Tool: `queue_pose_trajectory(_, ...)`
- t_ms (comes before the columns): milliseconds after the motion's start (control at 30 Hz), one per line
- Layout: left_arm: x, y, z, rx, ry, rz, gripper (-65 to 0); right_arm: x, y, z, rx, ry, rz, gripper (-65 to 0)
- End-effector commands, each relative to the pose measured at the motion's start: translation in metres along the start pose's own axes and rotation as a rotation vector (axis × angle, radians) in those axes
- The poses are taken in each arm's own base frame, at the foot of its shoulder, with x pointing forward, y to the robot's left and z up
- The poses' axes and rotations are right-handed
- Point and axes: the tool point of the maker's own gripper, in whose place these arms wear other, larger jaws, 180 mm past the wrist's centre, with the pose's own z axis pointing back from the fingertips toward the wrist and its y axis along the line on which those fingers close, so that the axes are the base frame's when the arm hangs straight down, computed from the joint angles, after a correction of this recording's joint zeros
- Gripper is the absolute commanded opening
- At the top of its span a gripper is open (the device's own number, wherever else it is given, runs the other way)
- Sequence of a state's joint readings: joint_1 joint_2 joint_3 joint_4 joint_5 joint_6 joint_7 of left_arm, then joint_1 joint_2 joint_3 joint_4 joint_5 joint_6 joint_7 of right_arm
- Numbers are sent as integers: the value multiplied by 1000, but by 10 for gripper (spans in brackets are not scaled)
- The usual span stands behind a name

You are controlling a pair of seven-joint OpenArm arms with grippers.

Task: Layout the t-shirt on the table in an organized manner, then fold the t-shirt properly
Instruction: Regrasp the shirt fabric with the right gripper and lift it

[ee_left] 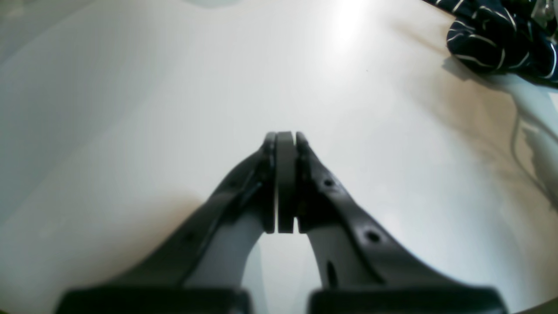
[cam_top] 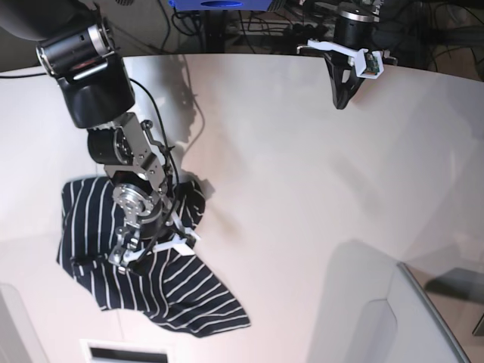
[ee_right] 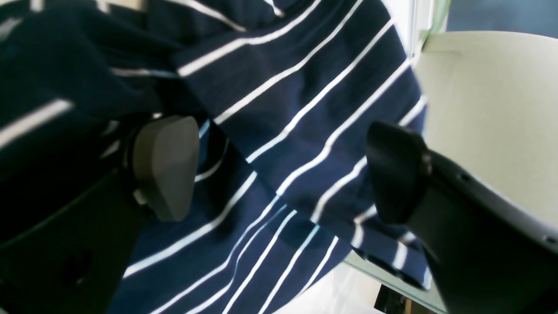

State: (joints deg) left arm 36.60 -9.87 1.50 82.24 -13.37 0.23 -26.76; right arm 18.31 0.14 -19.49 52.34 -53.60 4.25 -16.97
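Observation:
The t-shirt [cam_top: 178, 299], dark navy with thin white stripes, lies crumpled on the left part of the off-white table [cam_top: 302, 189]. My right gripper [cam_top: 151, 253] hangs low over the cloth's middle, and its arm hides part of the cloth. In the right wrist view this gripper [ee_right: 281, 174] is open, both fingers spread wide over the striped t-shirt [ee_right: 305, 87], nothing pinched between them. My left gripper [cam_top: 344, 98] points down near the far edge, far from the cloth. Seen from the left wrist, its pads [ee_left: 285, 144] are shut and empty above bare table [ee_left: 130, 109], with the t-shirt [ee_left: 501, 39] at top right.
A pale grey panel [cam_top: 378, 318] rises at the front right of the base view. Cables and dark equipment [cam_top: 227, 15] crowd behind the curved far edge. A thin cable [ee_left: 518, 144] trails along the right arm. A slotted white box [cam_top: 125, 352] sits at the front edge.

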Motion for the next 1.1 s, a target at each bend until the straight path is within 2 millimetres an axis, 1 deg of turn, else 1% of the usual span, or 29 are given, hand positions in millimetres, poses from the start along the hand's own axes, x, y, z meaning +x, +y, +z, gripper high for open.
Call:
queue_pose_trajectory(0, 6, 2, 3, 3, -29, -9, -650, 7, -24, -3, -67, -13, -12, -135)
queue_pose_trajectory(67, 7, 3, 3, 5, -29, -8, -650, 6, -31, -4, -101, -13, -24, -201)
queue_pose_trajectory(133, 7, 3, 3, 5, -29, -8, -650, 7, -34, -4, -108, -14, -26, -246)
queue_pose_trajectory(233, 0, 5, 4, 10, -12, -11, -650, 9, -38, -6, -113, -15, -25, -263)
queue_pose_trajectory(300, -5, 6, 5, 13, 2, -12, -650, 10, -41, -6, -118, -16, -26, -290)
queue_pose_trajectory(333, -8, 6, 5, 13, 10, -12, -650, 10, -43, -6, -121, -17, -26, -326)
queue_pose_trajectory(367, -10, 5, 6, 13, 14, -10, -650, 10, -43, -6, -121, -17, -26, -383)
queue_pose_trajectory(467, -14, 5, 7, 14, 24, -9, -650, 13, -50, -7, -132, -20, -28, -612)
queue_pose_trajectory(500, -14, 5, 7, 14, 25, -9, -650, 13, -51, -8, -134, -19, -28, -648)
queue_pose_trajectory(600, -13, 7, 8, 18, 24, -10, -650, 13, -56, -8, -144, -21, -27, -650)
queue_pose_trajectory(700, -13, 7, 9, 19, 24, -9, -650, 17, -77, -11, -177, -27, -26, -650)
queue_pose_trajectory(767, -13, 7, 9, 19, 24, -9, -650, 11, -106, -13, -228, -22, -16, -650)
queue_pose_trajectory(833, -14, 7, 10, 19, 27, -9, -650, 11, -142, -15, -291, -21, -18, -650)
queue_pose_trajectory(900, -18, 7, 14, 21, 39, -8, -650, -1, -190, -15, -366, 3, -76, -650)
queue_pose_trajectory(967, -19, 5, 14, 17, 42, -5, -650, -12, -247, -10, -450, 26, -173, -650)
queue_pose_trajectory(1000, -19, 4, 15, 14, 44, -4, -650, -19, -266, -10, -470, 38, -211, -648)
queue_pose_trajectory(1067, -20, 3, 15, 13, 44, -2, -650, -25, -296, -16, -482, 35, -275, -644)
